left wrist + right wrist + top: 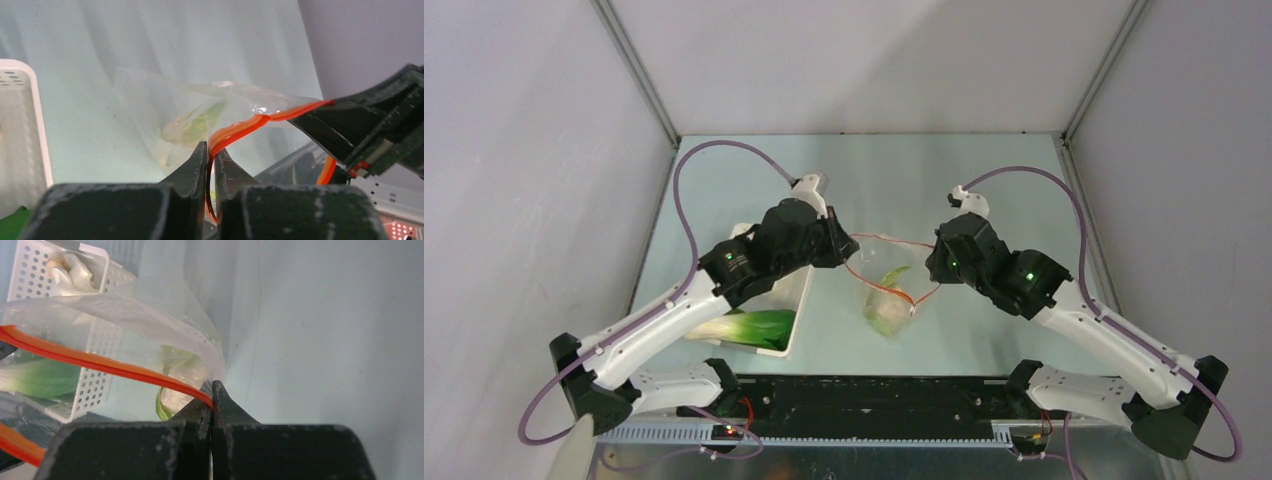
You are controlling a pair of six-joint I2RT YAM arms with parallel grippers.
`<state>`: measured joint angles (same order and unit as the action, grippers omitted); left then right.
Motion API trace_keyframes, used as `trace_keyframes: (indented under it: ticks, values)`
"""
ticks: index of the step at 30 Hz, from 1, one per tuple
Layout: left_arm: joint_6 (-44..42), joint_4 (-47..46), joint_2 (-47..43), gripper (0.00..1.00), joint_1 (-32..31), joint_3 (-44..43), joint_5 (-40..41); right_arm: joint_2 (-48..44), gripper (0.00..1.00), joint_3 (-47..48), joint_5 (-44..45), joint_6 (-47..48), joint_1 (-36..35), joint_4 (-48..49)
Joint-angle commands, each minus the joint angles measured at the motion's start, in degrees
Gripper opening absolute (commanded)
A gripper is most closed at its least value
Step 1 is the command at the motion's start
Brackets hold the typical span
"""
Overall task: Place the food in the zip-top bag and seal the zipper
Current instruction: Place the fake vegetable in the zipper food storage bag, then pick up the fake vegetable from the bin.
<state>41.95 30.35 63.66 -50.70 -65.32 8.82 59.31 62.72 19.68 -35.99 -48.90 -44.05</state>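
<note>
Left hand point(211, 150) is pinched tight on the zipper point(250, 125), the red-orange strip running right between its black fingers. That arm reaches up from its base at the near left, elbow bent, crossing over the white basket point(796, 300) with the wrist angled toward the middle of the table point(984, 190). Right hand point(212, 390) is clamped on the same strip at the opposite end of the mouth, right at the corner of the plastic. Its arm comes in from the near right, folded at the elbow, wrist pointing left.

Between the two hands hangs the zip-top bag point(886, 290), held up by its mouth around mid-table, with the strip looping open in the top view. Inside it there's the food point(886, 310), a lumpy white piece with some pale green leaf. Over in the basket there's bok choy point(749, 328) with green leaves, plus something white point(70, 272) at its far end.
</note>
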Motion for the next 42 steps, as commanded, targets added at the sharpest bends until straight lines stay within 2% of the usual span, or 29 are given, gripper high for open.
trace_keyframes:
  ticks: [1,3,4,5,6,8,12,14,18,20,22,28,33,42]
  values:
    - [-1.7,-2.6,2.7,0.17,1.9,-3.3,1.1,-2.5,0.0,1.8,1.1,1.2,2.3,-3.0]
    - [-2.2,-3.2,3.5,0.29,2.3,-3.7,-0.1,-2.6,0.0,1.4,-0.1,-0.1,3.7,-3.5]
    - [-2.4,-3.2,3.6,0.46,2.4,-3.9,-0.4,-3.0,0.0,1.2,-0.7,-0.8,4.3,-2.8]
    - [-3.2,-3.2,3.5,0.58,2.4,-4.1,-0.6,-3.2,0.0,0.4,-0.9,-0.9,4.5,-2.3]
    - [-3.5,-3.1,3.1,0.82,2.5,-4.2,-0.7,-3.8,0.0,0.0,-1.4,-1.1,4.7,-1.0]
    - [-4.6,-2.1,2.0,0.97,2.6,-4.2,-0.3,-4.5,0.0,-0.7,-3.1,-0.8,5.0,1.0]
    - [-4.6,3.7,-1.8,1.0,3.6,-3.8,4.8,-5.1,0.0,-0.8,-4.9,-0.5,5.4,2.6]
    - [-1.1,9.0,-4.2,1.0,5.7,-2.9,7.9,-5.3,0.0,-0.8,-5.3,-0.4,5.4,2.8]
    - [7.7,17.6,-9.3,1.0,13.5,3.0,15.2,-5.4,0.0,-0.9,-5.5,0.1,5.4,2.9]
    - [9.9,18.8,-11.3,1.0,18.8,6.2,13.6,-5.3,0.0,-1.1,-5.7,0.5,5.5,3.3]
    - [9.8,16.1,-12.7,1.0,25.3,9.9,10.1,-5.4,0.0,-1.4,-6.4,0.8,5.5,3.7]
    - [10.3,8.3,-9.1,1.0,36.7,19.6,0.1,-5.6,0.0,-1.8,-7.2,0.8,5.8,4.0]
    - [7.5,-0.7,-5.5,1.0,38.9,23.6,-0.3,-5.4,0.0,-2.1,-7.6,1.1,6.1,4.1]
    - [7.9,-2.8,2.3,1.0,39.2,23.4,2.1,-5.6,0.0,-2.9,-7.8,0.9,6.9,4.0]
